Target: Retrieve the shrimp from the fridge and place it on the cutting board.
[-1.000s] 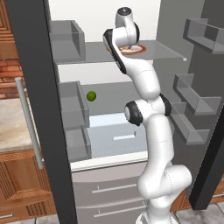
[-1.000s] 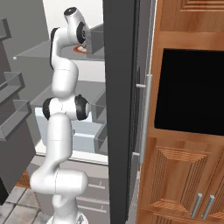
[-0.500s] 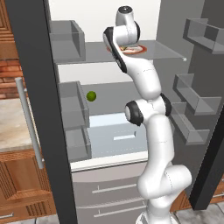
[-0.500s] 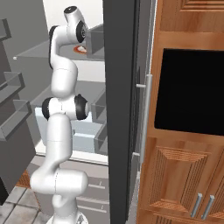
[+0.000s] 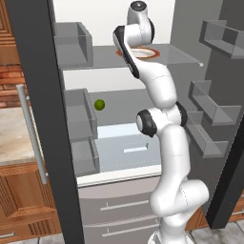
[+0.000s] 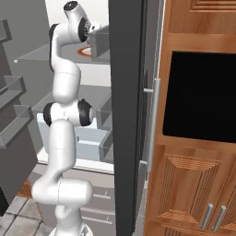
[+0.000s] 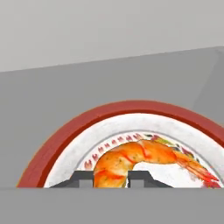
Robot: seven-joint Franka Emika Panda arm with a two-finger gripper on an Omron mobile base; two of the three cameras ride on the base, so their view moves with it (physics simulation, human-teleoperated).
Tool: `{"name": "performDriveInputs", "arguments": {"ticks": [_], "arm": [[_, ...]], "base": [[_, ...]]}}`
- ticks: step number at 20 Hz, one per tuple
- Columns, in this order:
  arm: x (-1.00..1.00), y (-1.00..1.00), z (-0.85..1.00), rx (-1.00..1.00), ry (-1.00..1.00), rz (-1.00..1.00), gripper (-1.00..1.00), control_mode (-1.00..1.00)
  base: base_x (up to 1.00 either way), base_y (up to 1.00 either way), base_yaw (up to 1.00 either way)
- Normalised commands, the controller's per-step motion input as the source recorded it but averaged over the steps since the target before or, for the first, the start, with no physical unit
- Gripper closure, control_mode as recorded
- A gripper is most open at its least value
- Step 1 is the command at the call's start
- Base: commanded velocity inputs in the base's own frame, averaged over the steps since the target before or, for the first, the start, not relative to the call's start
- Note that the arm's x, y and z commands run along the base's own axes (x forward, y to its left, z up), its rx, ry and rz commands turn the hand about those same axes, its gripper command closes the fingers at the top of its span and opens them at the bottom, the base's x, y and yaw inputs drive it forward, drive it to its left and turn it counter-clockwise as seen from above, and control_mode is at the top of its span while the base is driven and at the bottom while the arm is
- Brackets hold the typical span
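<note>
My claw clamped on the shrimp, shrimp lifted above red-rimmed plate, upper fridge shelf.

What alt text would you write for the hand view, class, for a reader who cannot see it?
The gripper is shut on the body of an orange shrimp held above a white red-rimmed plate. The plate sits on a grey fridge shelf.

No legible text, label, brand, number or sign appears anywhere. The plate rim carries only a painted red pattern, without lettering.
</note>
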Motion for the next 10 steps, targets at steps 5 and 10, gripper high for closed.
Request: {"name": "performDriveInputs", "arguments": {"ticks": [5, 10], "arm": [[-0.22, 0.00, 0.05, 0.04, -0.49, 0.00, 1.00, -1.00], [-0.14, -0.06, 0.00, 0.11, -0.30, 0.00, 1.00, -1.00]], "base": [[0.00, 0.00, 0.00], [0.00, 0.00, 0.00]]}}
